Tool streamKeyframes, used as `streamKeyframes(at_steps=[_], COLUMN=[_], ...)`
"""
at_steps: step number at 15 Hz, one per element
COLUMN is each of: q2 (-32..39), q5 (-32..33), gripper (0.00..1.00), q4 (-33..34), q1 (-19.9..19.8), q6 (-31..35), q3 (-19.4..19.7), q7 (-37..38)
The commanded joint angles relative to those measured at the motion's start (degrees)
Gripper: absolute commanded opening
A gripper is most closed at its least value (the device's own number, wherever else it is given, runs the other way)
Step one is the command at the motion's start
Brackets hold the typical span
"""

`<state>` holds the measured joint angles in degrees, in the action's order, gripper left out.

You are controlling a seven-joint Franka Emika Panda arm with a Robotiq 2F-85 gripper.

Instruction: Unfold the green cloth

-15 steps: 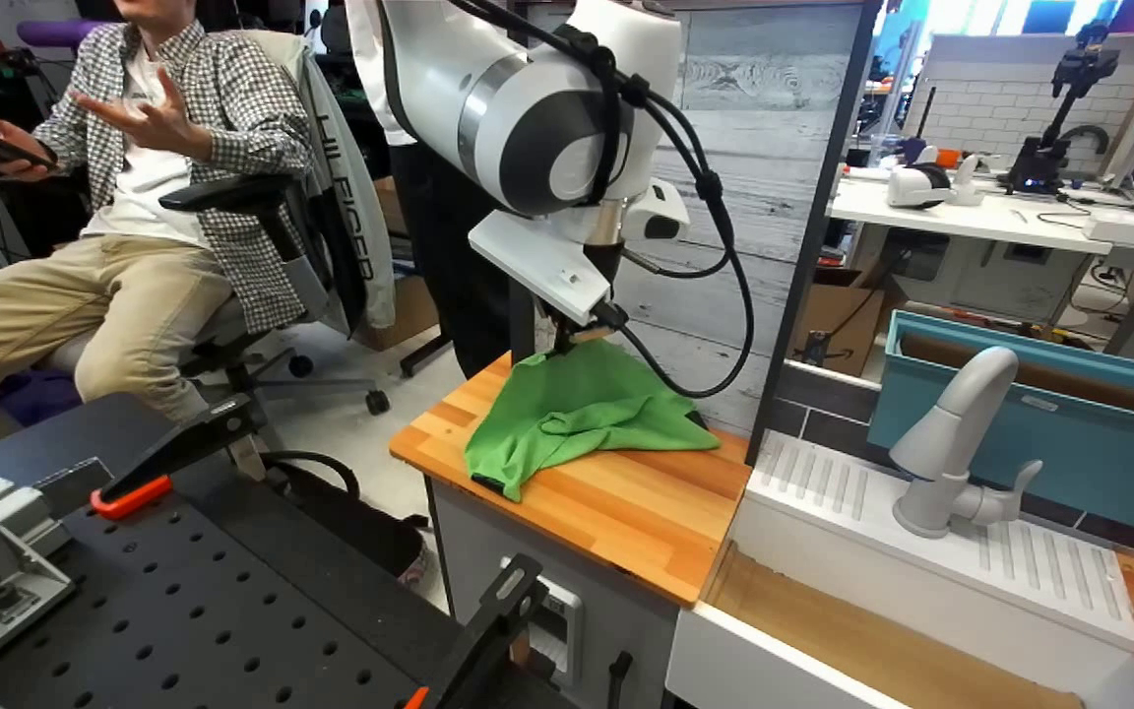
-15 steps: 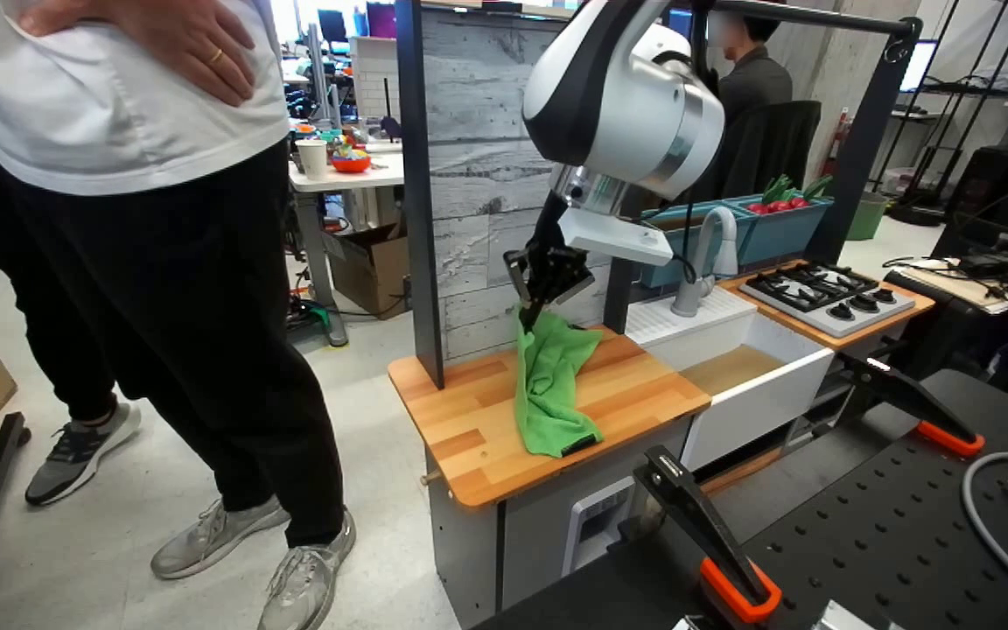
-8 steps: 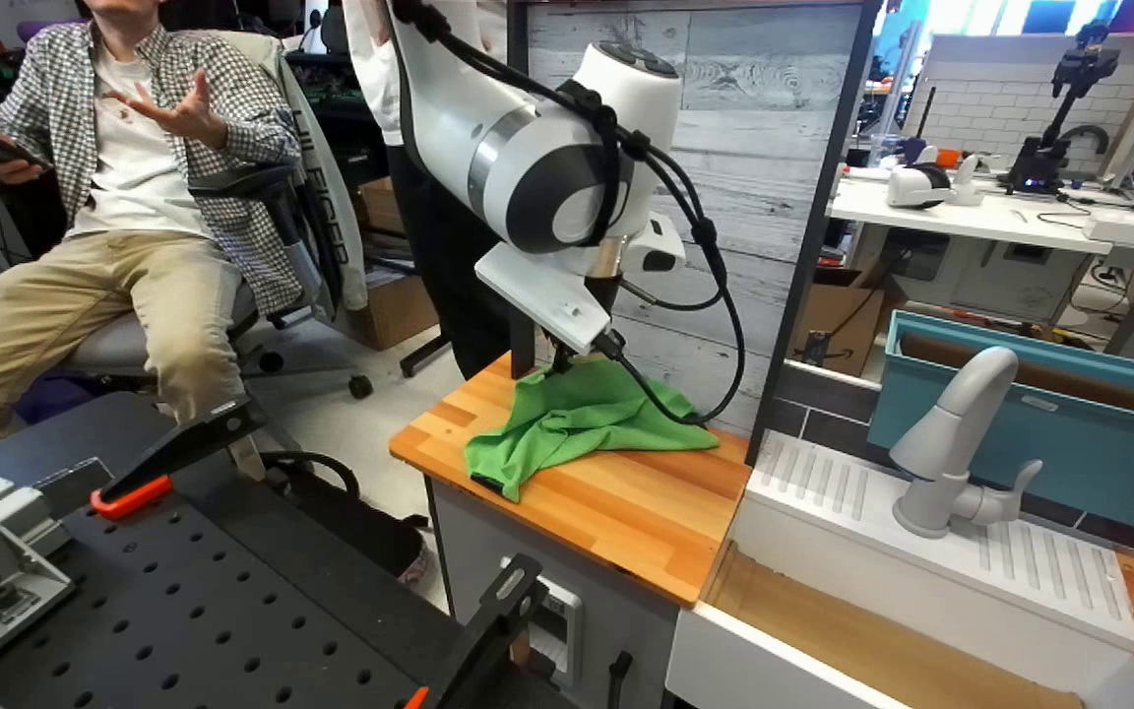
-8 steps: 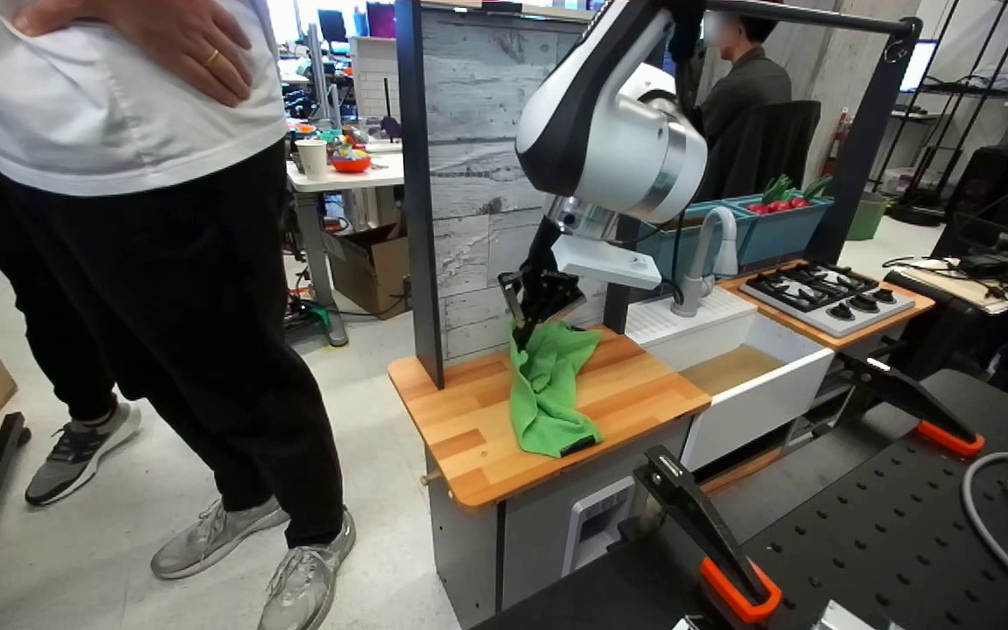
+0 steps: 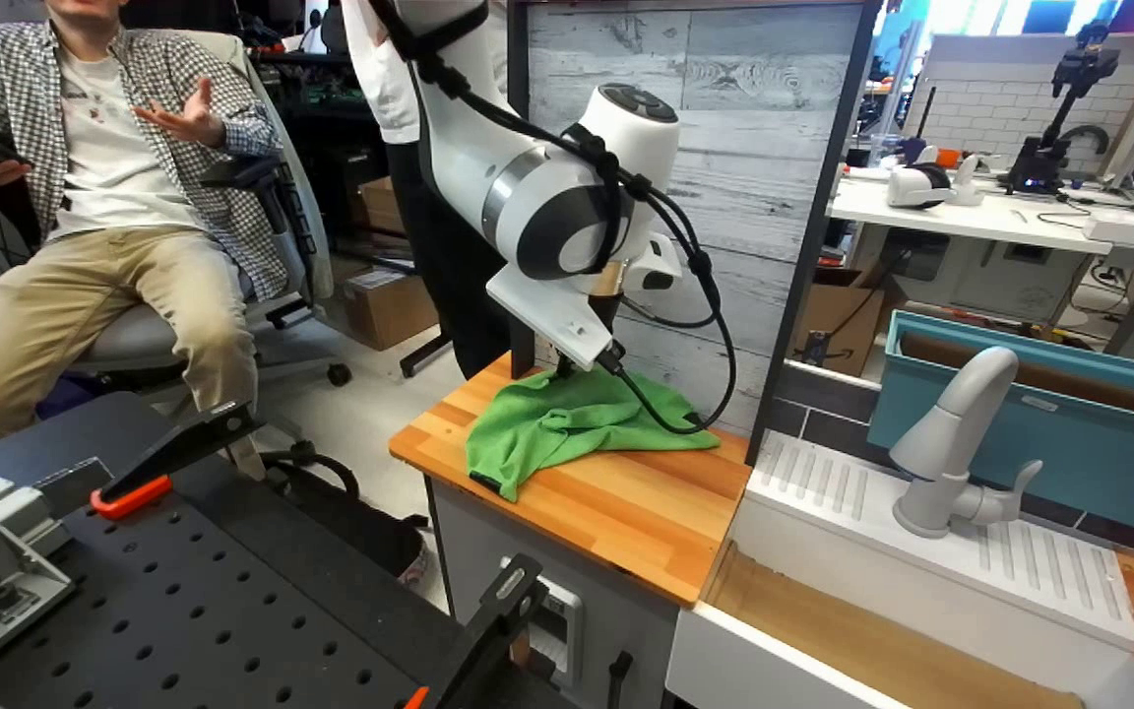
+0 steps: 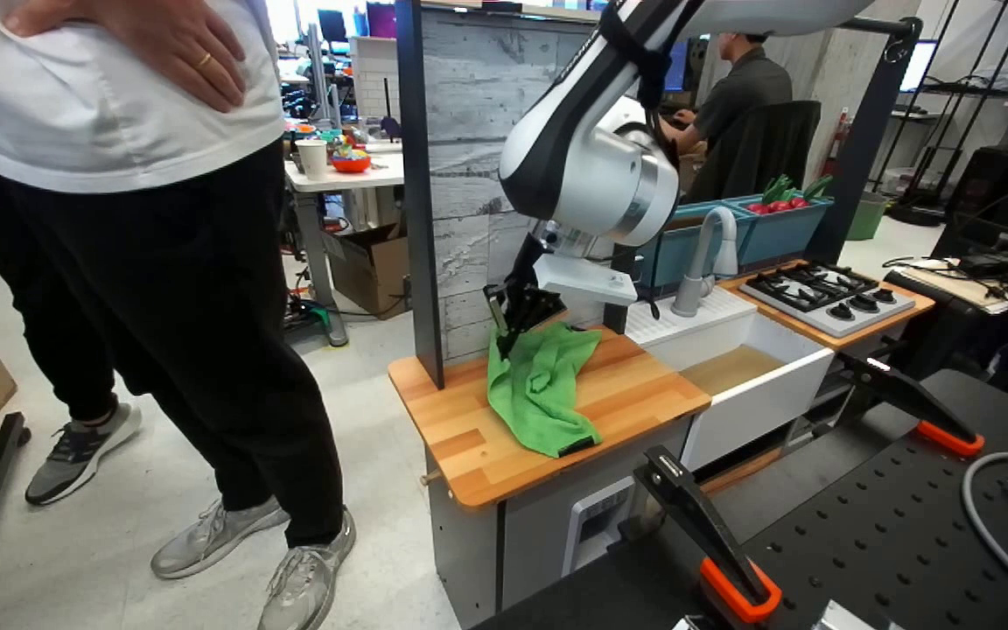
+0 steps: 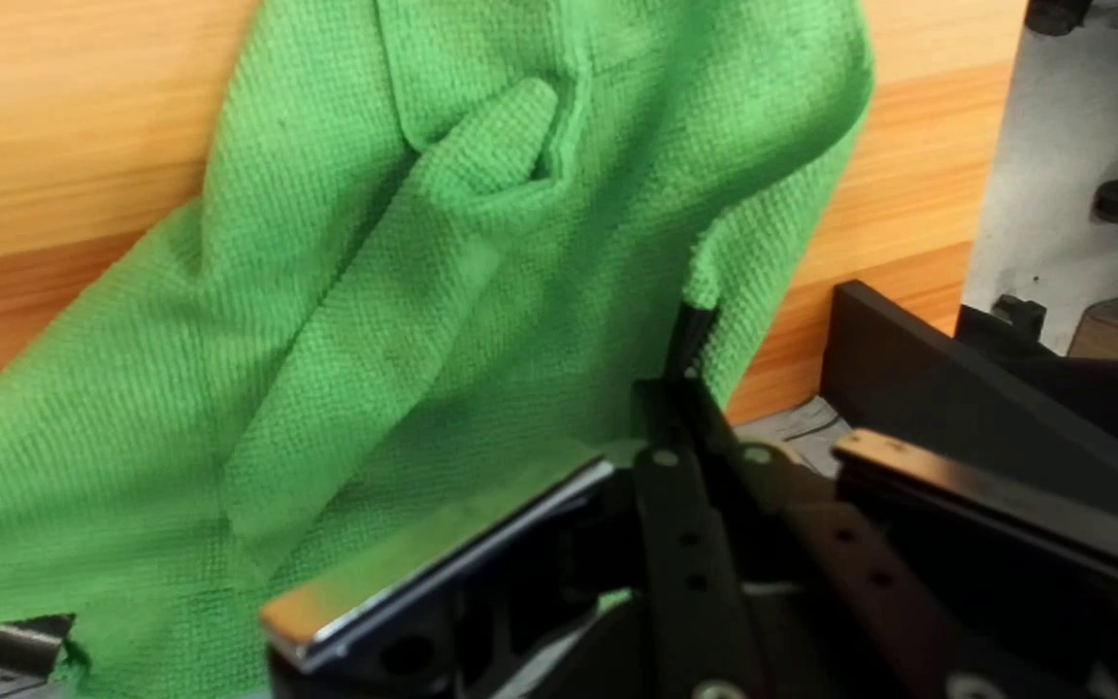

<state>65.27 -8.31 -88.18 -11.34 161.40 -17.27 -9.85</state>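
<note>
In the wrist view, at ten o'clock from the gripper (image 7: 678, 381), lies most of the green cloth (image 7: 404, 320); the gripper pinches its edge.

We see plenty of light in both exterior views, and the far window (image 5: 971, 18) glows almost white. In the wrist view, we find soft shade in the folds of the green cloth (image 7: 394, 320), while the close-up gripper (image 7: 678, 383) looks dark and fuzzy, with a bright shine along some edges.
</note>
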Motion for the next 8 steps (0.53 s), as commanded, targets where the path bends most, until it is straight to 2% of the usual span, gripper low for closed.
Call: streamKeyframes(at_steps=[1, 7, 8], q2=[4.34, 8.1, 8.42], q5=[-0.12, -0.01, -0.03], gripper=[0.01, 0.01, 0.29], q4=[6.73, 11.48, 12.07], q1=[1.05, 2.15, 2.43], q6=[-2.26, -5.08, -5.77], q3=[0.0, 1.27, 1.72], q7=[-0.99, -0.53, -0.11])
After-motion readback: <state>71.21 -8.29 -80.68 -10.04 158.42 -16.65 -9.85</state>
